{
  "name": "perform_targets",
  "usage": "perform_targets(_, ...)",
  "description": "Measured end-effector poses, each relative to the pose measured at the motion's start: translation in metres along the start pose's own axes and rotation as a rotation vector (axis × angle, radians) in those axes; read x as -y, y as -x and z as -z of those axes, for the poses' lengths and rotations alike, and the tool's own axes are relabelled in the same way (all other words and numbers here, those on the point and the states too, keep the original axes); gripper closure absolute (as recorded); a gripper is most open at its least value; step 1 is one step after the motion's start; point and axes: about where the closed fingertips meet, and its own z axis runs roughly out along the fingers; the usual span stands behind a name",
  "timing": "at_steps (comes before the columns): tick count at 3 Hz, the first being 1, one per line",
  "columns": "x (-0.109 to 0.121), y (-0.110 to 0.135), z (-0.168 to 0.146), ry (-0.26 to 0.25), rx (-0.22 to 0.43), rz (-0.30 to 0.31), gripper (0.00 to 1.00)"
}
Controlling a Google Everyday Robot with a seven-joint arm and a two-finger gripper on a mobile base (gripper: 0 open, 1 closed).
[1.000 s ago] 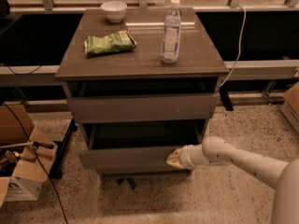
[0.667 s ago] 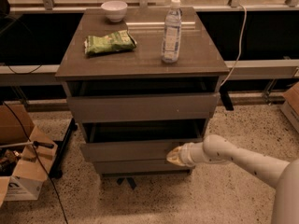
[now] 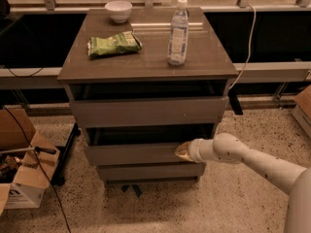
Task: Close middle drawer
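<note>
1. Gripper point(image 3: 182, 151) is seen just right of centre in the lower half, its tip touching the front of the middle drawer point(image 3: 131, 154); open or closed cannot be told.
2. That drawer is found at lower centre, pulled out slightly, with a dark gap above it.
3. A bowl point(image 3: 118, 9), green bag point(image 3: 114, 44) and bottle point(image 3: 178, 32) are set on the cabinet top point(image 3: 146, 64).

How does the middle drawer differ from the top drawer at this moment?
The top drawer has a taller front than the middle drawer. The claw is at the middle drawer's front, right side; nothing is at the top drawer. Both are grey-brown, handleless and partly open.
</note>
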Motion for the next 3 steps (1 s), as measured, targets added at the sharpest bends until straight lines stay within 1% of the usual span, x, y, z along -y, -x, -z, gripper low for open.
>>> perform_targets(2, -0.0045, 0.0011, -0.0043, 0.010, 0.002, -0.001, 0.04)
perform_targets(3, -0.0057, 0.0016, -0.0049, 0.012, 0.003, -0.001, 0.00)
